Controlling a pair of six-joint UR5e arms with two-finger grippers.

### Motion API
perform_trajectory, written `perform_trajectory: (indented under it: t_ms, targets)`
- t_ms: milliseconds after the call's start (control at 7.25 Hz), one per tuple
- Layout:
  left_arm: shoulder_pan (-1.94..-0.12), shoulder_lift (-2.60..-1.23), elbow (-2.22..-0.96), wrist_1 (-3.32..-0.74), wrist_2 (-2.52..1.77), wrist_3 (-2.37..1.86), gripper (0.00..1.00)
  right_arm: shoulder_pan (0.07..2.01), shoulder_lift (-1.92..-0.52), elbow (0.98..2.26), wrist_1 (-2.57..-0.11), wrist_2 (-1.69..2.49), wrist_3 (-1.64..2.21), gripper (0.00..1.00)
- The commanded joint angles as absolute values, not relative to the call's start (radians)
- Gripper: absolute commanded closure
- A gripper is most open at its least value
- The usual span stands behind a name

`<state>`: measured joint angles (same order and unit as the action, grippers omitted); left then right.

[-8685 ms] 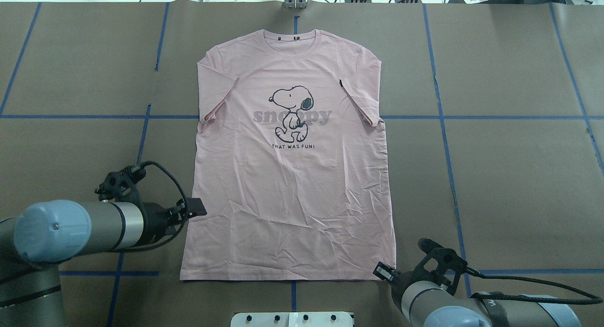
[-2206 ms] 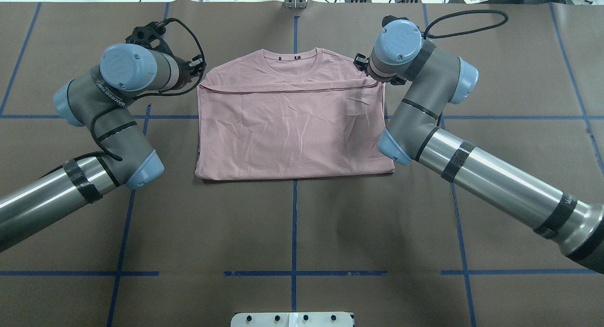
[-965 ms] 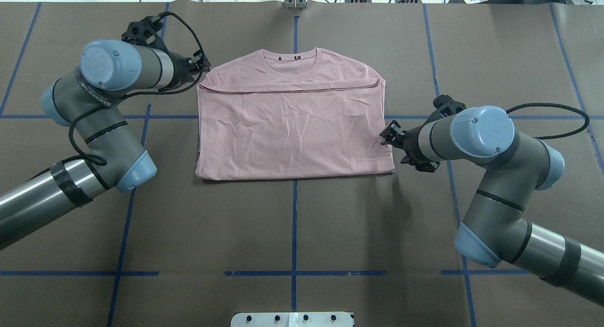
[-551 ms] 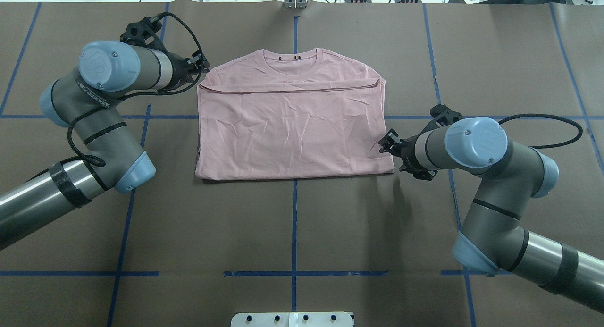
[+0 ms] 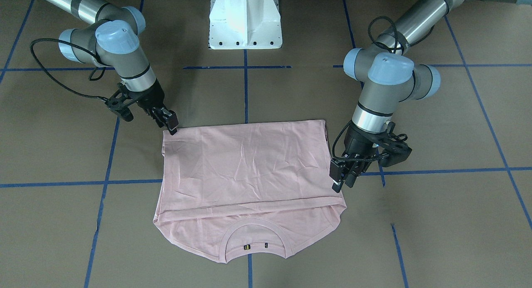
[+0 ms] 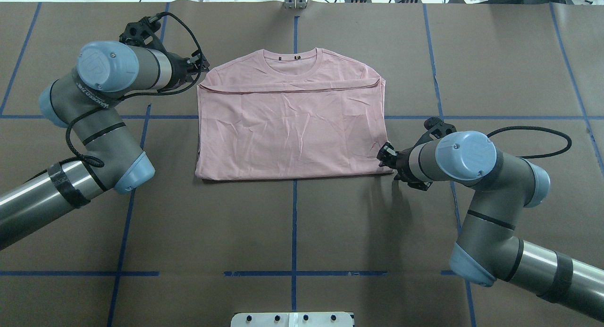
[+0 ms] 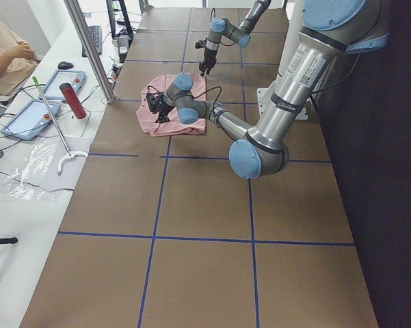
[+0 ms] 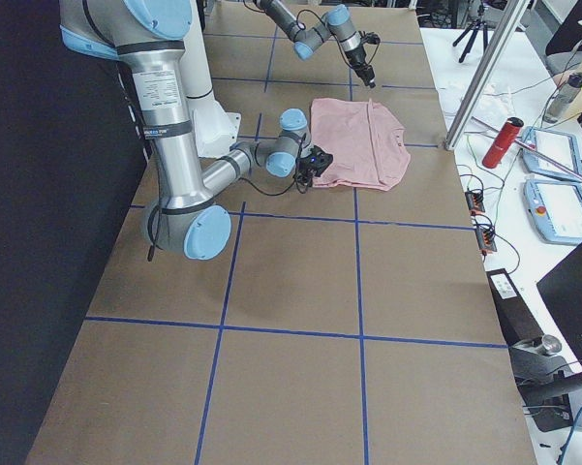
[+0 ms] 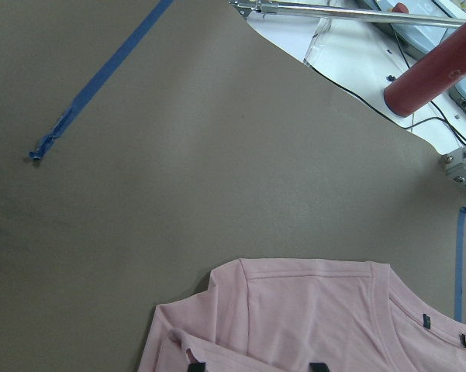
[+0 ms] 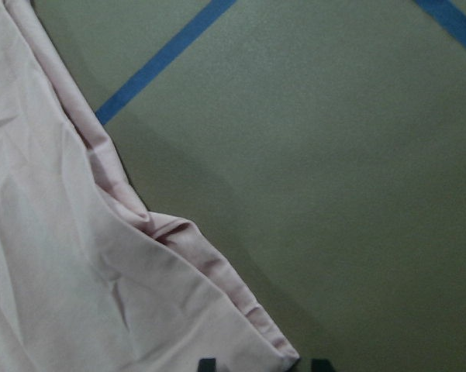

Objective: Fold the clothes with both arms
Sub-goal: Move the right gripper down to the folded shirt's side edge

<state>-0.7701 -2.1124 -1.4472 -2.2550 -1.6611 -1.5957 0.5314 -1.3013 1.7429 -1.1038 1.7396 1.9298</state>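
The light pink T-shirt (image 6: pixel 292 129) lies on the brown table, folded in half with its hem up near the ribbed collar (image 6: pixel 295 58); the print is hidden. It also shows in the front view (image 5: pixel 249 167). My left gripper (image 6: pixel 202 68) is open at the shirt's far left shoulder corner, low over it; its wrist view shows the shoulder ahead of its spread fingertips and the collar off to the right. My right gripper (image 6: pixel 385 155) is open at the near right fold corner, and the folded edge (image 10: pixel 217 279) lies just ahead of its fingertips. Neither gripper holds cloth.
The white pedestal base (image 5: pixel 245 18) stands at the table's near edge, in the middle. Blue tape lines (image 6: pixel 293 223) grid the brown cover. Beyond the far edge, a side table holds a red bottle (image 7: pixel 68 100) and tablets, with a person seated there.
The shirt's lower half was folded up to the shoulders. My right gripper has since left the far right shoulder and come down to the near right fold corner. The left arm barely moved.
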Motion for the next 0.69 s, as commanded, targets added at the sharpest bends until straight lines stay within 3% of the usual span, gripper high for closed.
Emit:
perform_trajectory:
  t_ms: [0,138,276,551]
  targets:
    - [-0.77,-2.112,-1.447,-2.253,-1.658,-1.597,0.46,0.532,-1.315,1.738,-1.104,1.74,1.93,0.64]
    - [-0.77,-2.109,-1.447,-2.252,-1.658,-1.597,0.46,0.531,-1.312,1.736,-1.104,1.74,1.93,0.74]
    - [-0.77,-2.103,-1.448,-2.253,-1.658,-1.6,0.46,0.532,-1.31,1.74,-1.104,1.74,1.927,1.0]
    - [-0.77,-2.102,-1.448,-2.253,-1.658,-1.6,0.46,0.532,-1.304,1.75,-1.103,1.74,1.921,1.0]
